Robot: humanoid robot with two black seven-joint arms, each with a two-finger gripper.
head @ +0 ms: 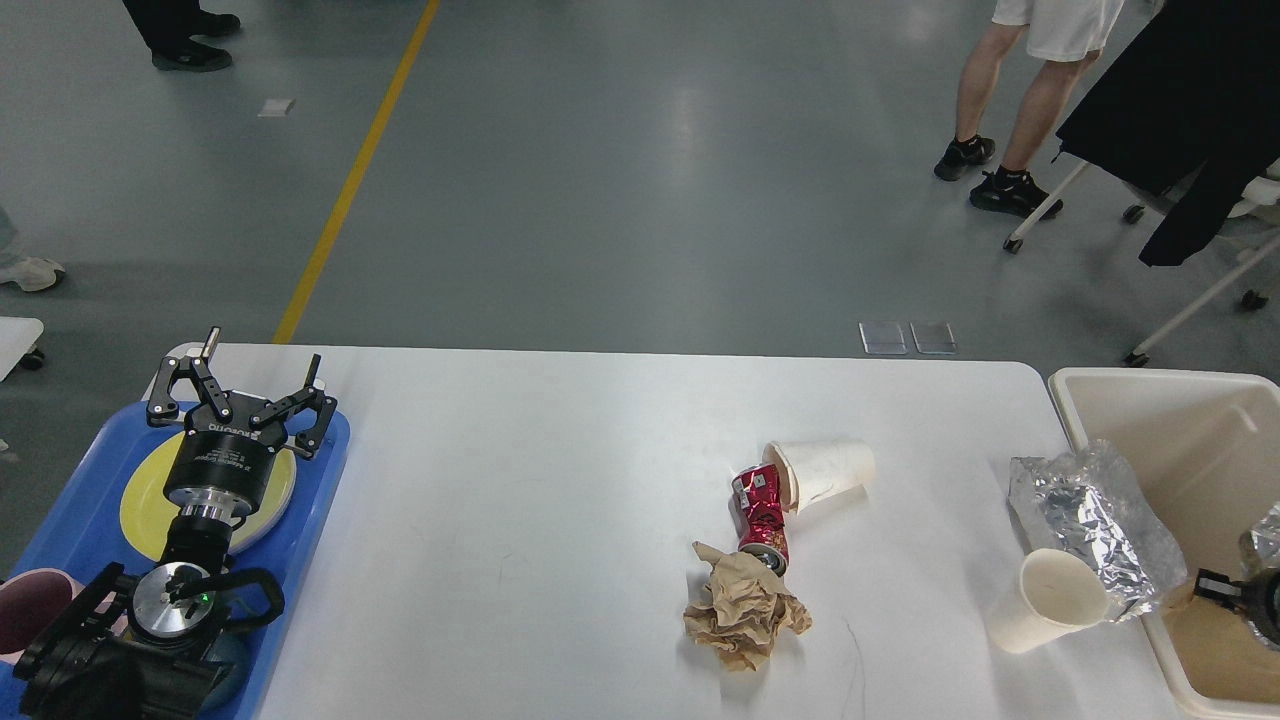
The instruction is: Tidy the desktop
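The white desktop [560, 500] carries litter. A crushed red can [761, 515] lies mid-right, touching a tipped paper cup [822, 470] behind it and crumpled brown paper [743, 615] in front. A second paper cup [1050, 598] lies near the right edge beside crumpled silver foil [1090, 520]. My left gripper [263, 350] is open and empty above the yellow plate [145, 505]. My right gripper [1228, 588] shows only partly at the right edge, over the cream bin [1130, 400], with something silvery just above it; its fingers cannot be told apart.
A blue tray [310, 510] at the left end holds the yellow plate and a maroon cup [25, 610]. Brown paper [1215, 650] lies inside the bin. People and a wheeled rack stand on the floor beyond the table.
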